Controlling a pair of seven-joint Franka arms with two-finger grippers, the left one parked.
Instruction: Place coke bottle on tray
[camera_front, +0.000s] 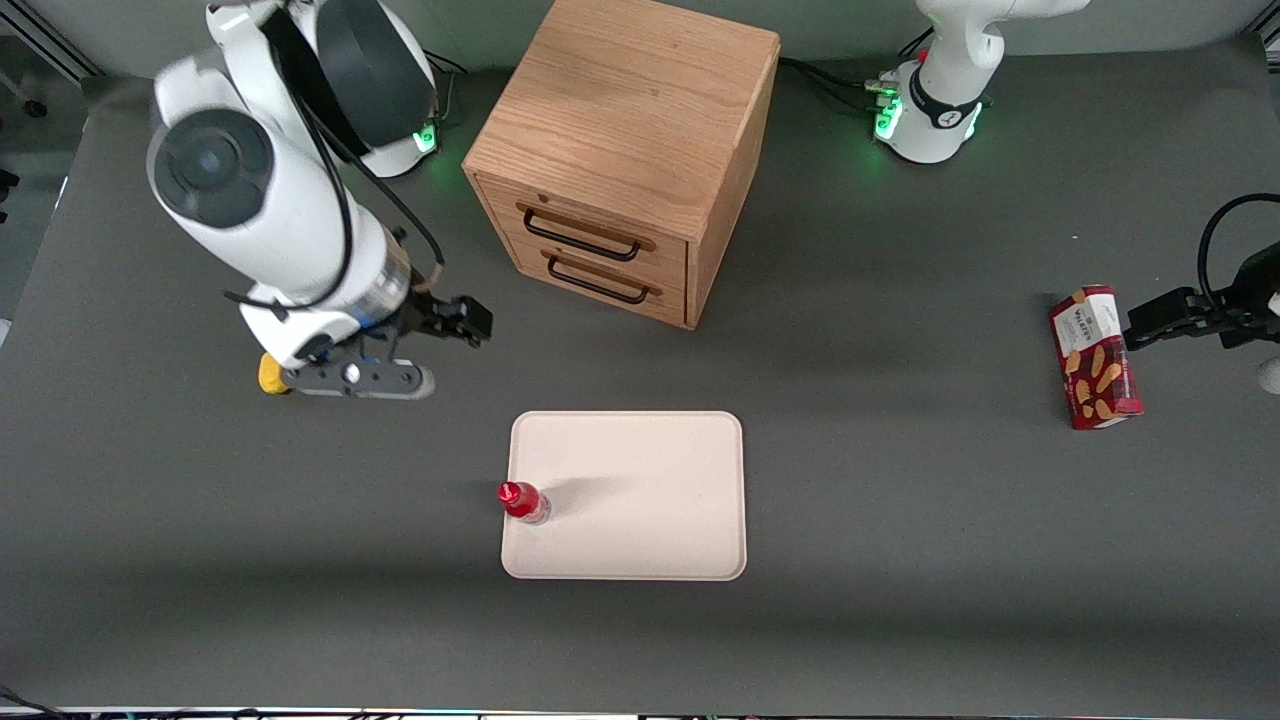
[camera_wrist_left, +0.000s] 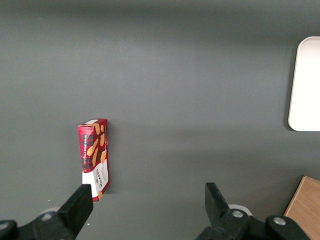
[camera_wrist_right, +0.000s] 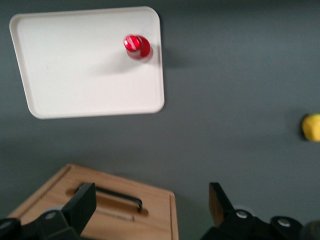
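1. Raised off the table, the right arm's gripper (camera_wrist_right: 150, 207) hangs toward the working arm's end, its two fingers (camera_wrist_right: 80, 205) spread wide with nothing between them.
2. Seen from the front camera, that gripper (camera_front: 355, 378) sits well apart from the tray (camera_front: 640, 520), farther from the camera than the tray is.
3. Standing upright on the tray is the coke bottle (camera_front: 524, 501), red cap up, close to the tray's rim on the edge facing the working arm's end.
4. From the wrist camera the coke bottle (camera_wrist_right: 137, 47) shows from above, just inside a short edge of the cream-pink tray (camera_wrist_right: 75, 75).
5. One wooden drawer cabinet (camera_front: 625, 150) with two dark handles stands farther from the front camera than the tray, its drawers both closed.
6. One small yellow object (camera_front: 270, 375) lies on the table just beside the gripper as the front camera sees it.
7. Over toward the parked arm's end, a red snack box (camera_front: 1095, 358) rests on the grey table (camera_front: 900, 500), well apart from the tray.
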